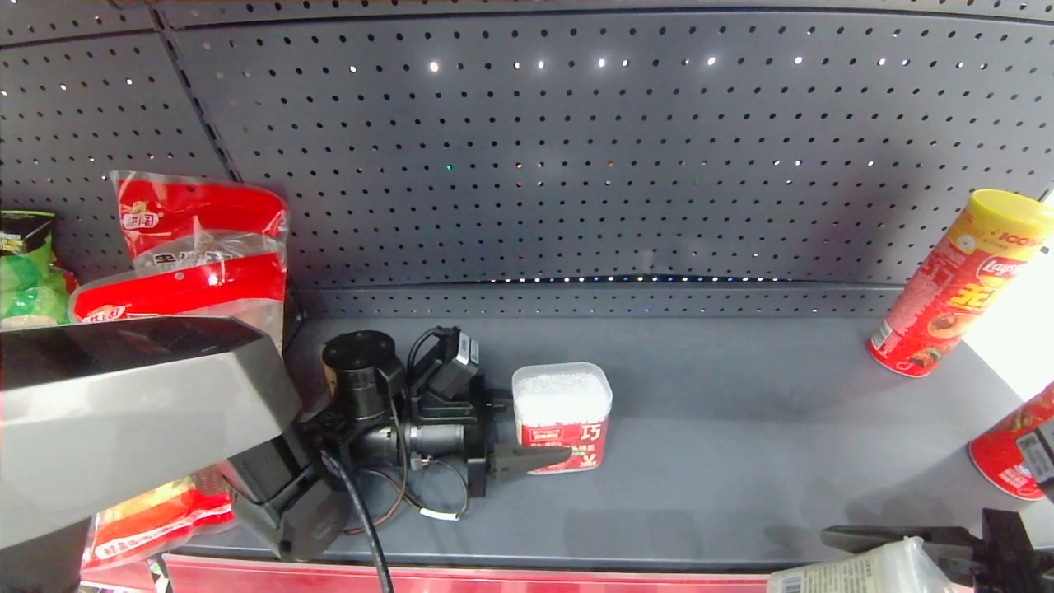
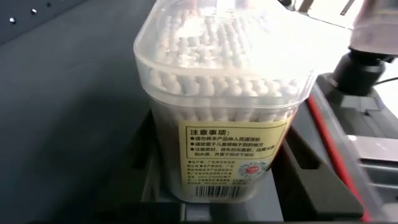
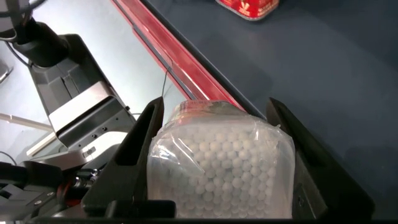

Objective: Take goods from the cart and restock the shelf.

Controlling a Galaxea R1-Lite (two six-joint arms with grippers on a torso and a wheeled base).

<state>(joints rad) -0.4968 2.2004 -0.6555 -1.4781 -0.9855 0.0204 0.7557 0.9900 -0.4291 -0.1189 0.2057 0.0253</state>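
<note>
A clear box of cotton swabs point(image 1: 562, 397) with a red label stands upright on the grey shelf point(image 1: 741, 461), left of its middle. My left gripper point(image 1: 539, 427) reaches in from the left and is shut on this box point(image 2: 224, 74), one dark finger point(image 2: 144, 163) on each side. At the lower right, in front of the shelf edge, my right gripper point(image 1: 873, 553) is shut on a second cotton swab box point(image 1: 860, 571). In the right wrist view that box point(image 3: 217, 163) sits between the two black fingers point(image 3: 144, 127).
Red snack bags point(image 1: 202, 239) and a green bag point(image 1: 25, 280) stand at the shelf's left end. A tall chip can point(image 1: 959, 284) leans at the right, another can point(image 1: 1009, 457) in front of it. The shelf has a pegboard back point(image 1: 576, 165) and a red front strip point(image 1: 461, 578).
</note>
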